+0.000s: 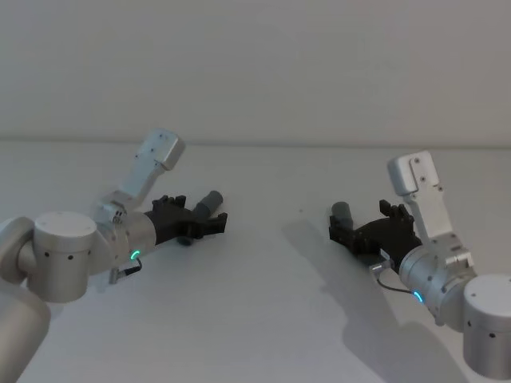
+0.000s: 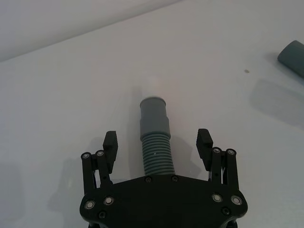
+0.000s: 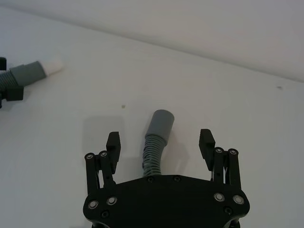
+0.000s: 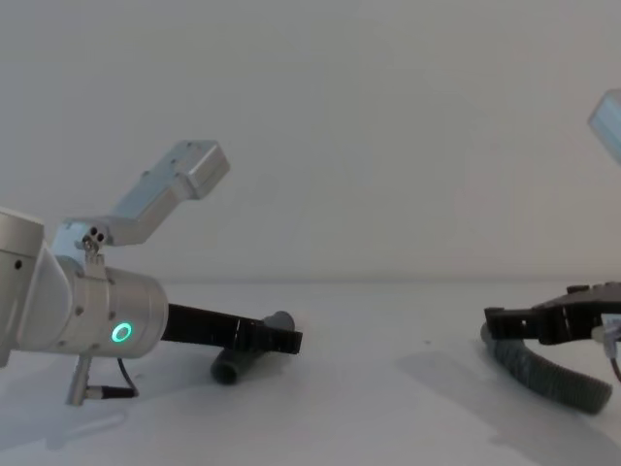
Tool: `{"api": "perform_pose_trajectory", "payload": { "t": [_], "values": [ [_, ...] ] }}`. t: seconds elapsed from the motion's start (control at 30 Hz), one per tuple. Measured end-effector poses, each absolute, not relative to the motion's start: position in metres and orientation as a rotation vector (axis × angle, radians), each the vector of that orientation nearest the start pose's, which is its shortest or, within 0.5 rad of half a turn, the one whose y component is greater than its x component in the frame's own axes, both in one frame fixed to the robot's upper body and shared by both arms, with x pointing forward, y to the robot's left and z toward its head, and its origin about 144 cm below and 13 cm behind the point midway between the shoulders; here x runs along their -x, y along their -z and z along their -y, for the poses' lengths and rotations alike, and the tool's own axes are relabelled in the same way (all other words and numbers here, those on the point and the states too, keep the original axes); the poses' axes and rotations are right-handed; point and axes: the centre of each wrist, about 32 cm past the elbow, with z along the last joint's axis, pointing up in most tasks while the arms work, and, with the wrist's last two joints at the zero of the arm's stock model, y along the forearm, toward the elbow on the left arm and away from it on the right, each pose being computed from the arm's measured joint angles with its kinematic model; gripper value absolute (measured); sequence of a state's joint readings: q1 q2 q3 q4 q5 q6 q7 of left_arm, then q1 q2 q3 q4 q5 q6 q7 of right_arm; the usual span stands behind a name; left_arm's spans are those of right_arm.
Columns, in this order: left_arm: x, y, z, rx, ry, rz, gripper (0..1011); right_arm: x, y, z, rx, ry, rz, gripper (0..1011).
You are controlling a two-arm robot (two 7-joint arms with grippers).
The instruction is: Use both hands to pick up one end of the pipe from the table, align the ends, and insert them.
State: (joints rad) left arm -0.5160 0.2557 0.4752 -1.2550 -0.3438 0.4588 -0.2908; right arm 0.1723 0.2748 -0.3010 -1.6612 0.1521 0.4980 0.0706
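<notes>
Setting: a robotics lab or test cell, judged on the fittings below.
Work surface: table point(image 1: 263, 335), plain matte white, wide and unmarked apart from one small dark speck point(image 2: 246, 71).
Backdrop: wall point(image 1: 255, 64), upright, pale grey-white, plain, meeting the table's far edge in a straight line.
Equipment: two thick silver-white cylindrical robot arms, left arm point(image 1: 64, 255) and right arm point(image 1: 487, 319), each bearing a lit ring light.
Lighting: even, with soft shadows on the table beneath the arms.

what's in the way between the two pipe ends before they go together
Nothing visible. The left end and right end lie apart with bare table between them, save a tiny speck. The left gripper and right gripper are open, each straddling its own end, with nothing in between.
</notes>
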Motion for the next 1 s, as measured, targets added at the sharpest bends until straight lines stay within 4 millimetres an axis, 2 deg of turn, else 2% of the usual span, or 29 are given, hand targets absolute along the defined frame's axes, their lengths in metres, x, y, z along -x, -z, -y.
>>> {"api": "perform_pose_trajectory", "payload": {
  "t": [0.47,1.0],
  "values": [
    [-0.587,-1.21,-0.189,-0.386,-0.927,-0.199,1001,-0.496,-1.204,0.203,0.459,1.177,-0.088,1002],
    [-0.588,-1.212,-0.189,-0.398,-0.92,-0.184,1001,-0.504,-1.201,0.199,0.508,1.155,-0.105,1002]
  ]
}}
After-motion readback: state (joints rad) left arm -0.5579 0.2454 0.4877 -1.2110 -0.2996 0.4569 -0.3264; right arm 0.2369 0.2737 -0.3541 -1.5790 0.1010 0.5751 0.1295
